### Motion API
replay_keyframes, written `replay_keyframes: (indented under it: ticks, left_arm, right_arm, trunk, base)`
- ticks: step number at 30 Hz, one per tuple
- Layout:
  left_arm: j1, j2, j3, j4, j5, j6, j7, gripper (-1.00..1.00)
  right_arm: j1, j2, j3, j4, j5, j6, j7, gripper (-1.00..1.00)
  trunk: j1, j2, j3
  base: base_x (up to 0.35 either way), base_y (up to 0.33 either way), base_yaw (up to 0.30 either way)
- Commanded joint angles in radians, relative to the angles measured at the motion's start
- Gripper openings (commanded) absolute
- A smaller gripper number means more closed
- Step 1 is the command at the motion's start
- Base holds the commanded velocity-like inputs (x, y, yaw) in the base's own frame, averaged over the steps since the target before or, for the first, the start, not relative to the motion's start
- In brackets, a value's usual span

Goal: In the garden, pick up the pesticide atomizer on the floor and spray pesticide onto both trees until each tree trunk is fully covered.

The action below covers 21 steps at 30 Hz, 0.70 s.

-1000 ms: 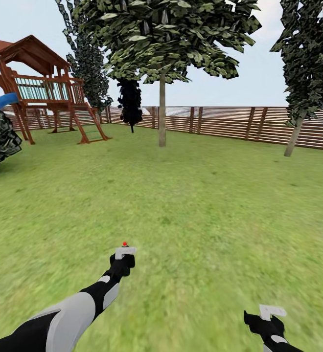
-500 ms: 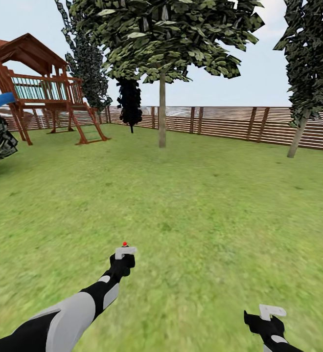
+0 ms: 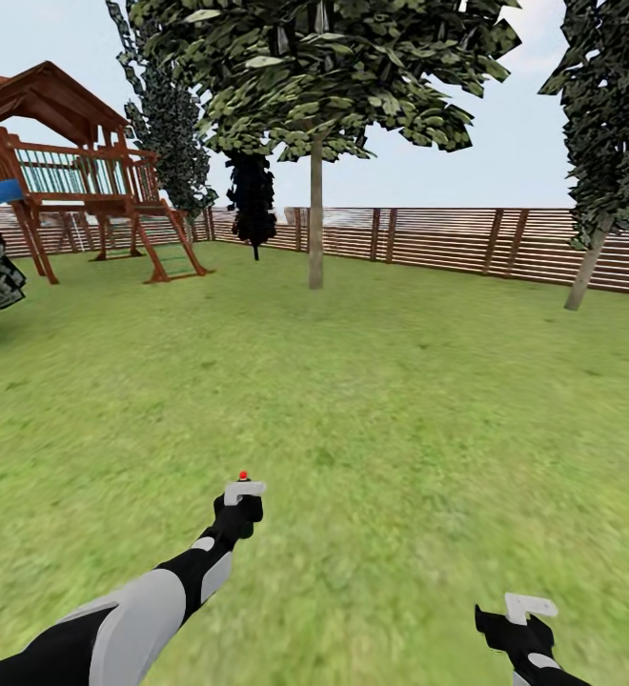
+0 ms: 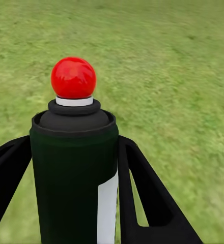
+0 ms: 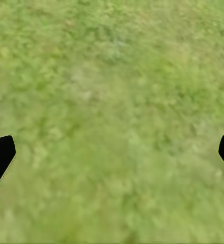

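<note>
Starting at my left, the left tool (image 4: 74,198) is clenched on the pesticide atomizer (image 4: 74,173), one black finger down each flank of the upright dark green body, the white label strip facing the camera and a red knob (image 4: 73,77) standing clear above the fingertips. In the head view the atomizer (image 3: 244,491) sits at the end of my outstretched left arm, over the lawn (image 3: 400,400). I judge it a light, rigid can with smooth rounded sides, so it could twist or slide if I loosen up; the mid-body hold looks right, since it leaves the knob and nozzle end free.

Far ahead of that tool and off to its left stands the wooden play tower (image 3: 76,162). Almost straight ahead of it, well apart, rises the nearer tree (image 3: 324,67) on its straight trunk (image 3: 315,214), with the slat fence (image 3: 448,238) behind it.

Further right, the second tree (image 3: 610,105) leans on its trunk (image 3: 586,272), far ahead of the right tool (image 3: 517,624). That tool is released and carries nothing; its wrist camera shows the fingertips (image 5: 0,155) spread wide over bare grass (image 5: 112,101).
</note>
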<state>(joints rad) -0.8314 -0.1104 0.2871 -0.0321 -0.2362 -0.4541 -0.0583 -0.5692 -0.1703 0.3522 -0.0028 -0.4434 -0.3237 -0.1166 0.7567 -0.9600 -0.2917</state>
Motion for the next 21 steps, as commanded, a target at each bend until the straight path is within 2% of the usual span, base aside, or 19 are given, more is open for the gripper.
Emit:
replay_keyframes:
  ticks: [1, 21]
  left_arm:
    - [0.000, 0.000, 0.000, 0.000, 0.000, 0.000, 0.000, -1.00]
    - [0.000, 0.000, 0.000, 0.000, 0.000, 0.001, 0.000, -1.00]
  right_arm:
    - [0.000, 0.000, 0.000, 0.000, 0.000, 0.000, 0.000, 1.00]
    - [-0.001, 0.000, 0.001, 0.001, -0.001, 0.000, 0.000, 1.00]
  trunk:
    - [0.000, 0.000, 0.000]
    - [0.000, 0.000, 0.000]
  base:
    - [0.350, 0.000, 0.000]
    - [0.350, 0.000, 0.000]
